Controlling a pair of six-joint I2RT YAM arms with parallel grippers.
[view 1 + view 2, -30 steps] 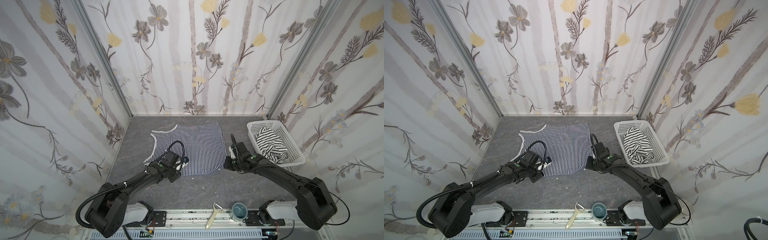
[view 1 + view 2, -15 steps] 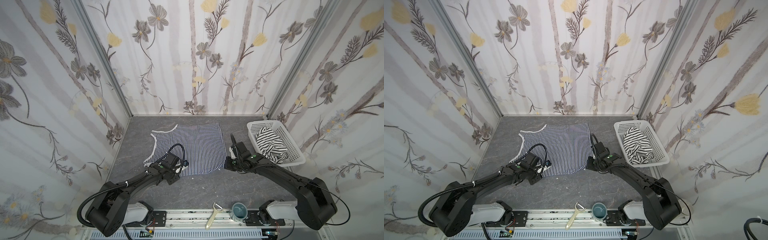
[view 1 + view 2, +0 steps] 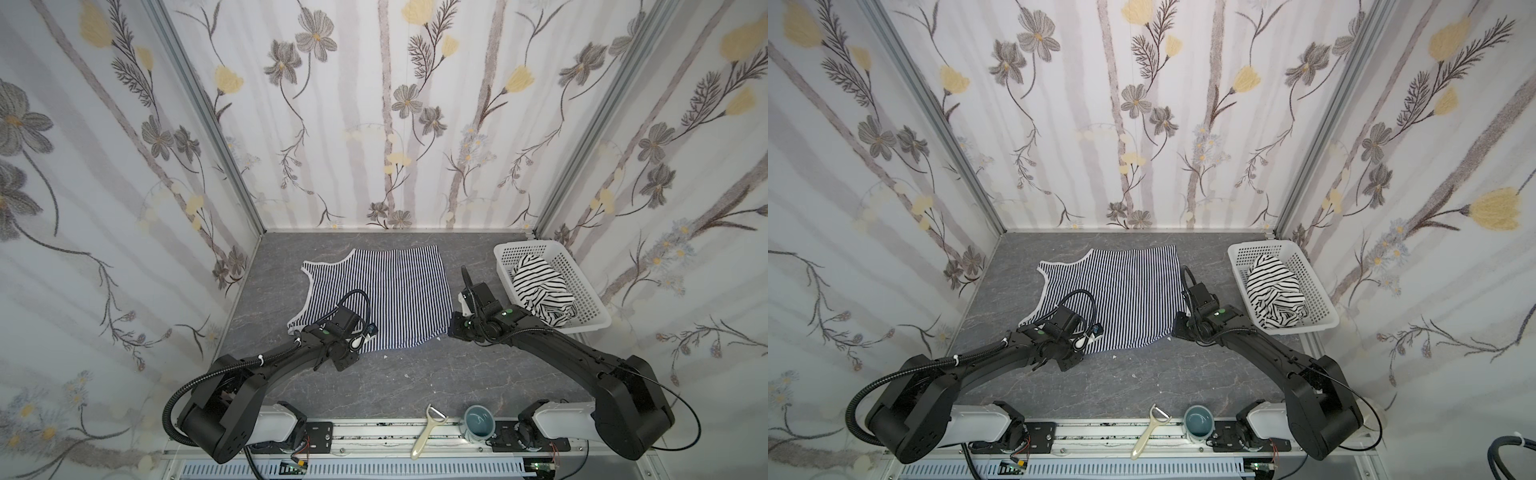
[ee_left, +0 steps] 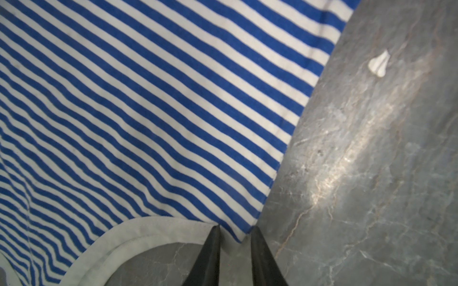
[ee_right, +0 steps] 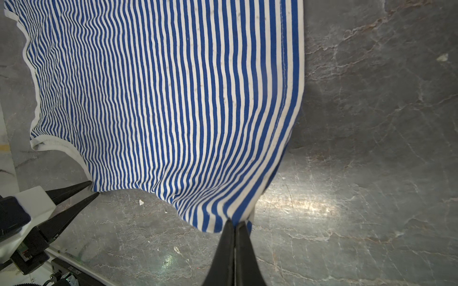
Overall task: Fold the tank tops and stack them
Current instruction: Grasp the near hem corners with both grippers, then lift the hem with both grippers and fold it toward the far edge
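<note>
- Basket (image 3: 505, 249) holding the white top (image 3: 540, 286) is sitting beside the right gripper (image 5: 234, 224).
- Right gripper is pinching the navy top's (image 5: 161, 99) corner — cloth spreading ahead.
- Left gripper (image 4: 235, 230) is straddling another corner, jaws narrowly apart.

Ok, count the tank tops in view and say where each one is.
2. The fine-striped tank top lies spread on the grey table; the wide-striped tank top sits bunched in the white basket on the right. Another could be hidden under it.

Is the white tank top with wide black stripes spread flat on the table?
No, the wide-striped tank top lies crumpled inside the white basket; only the navy-striped tank top is spread on the table.
</note>
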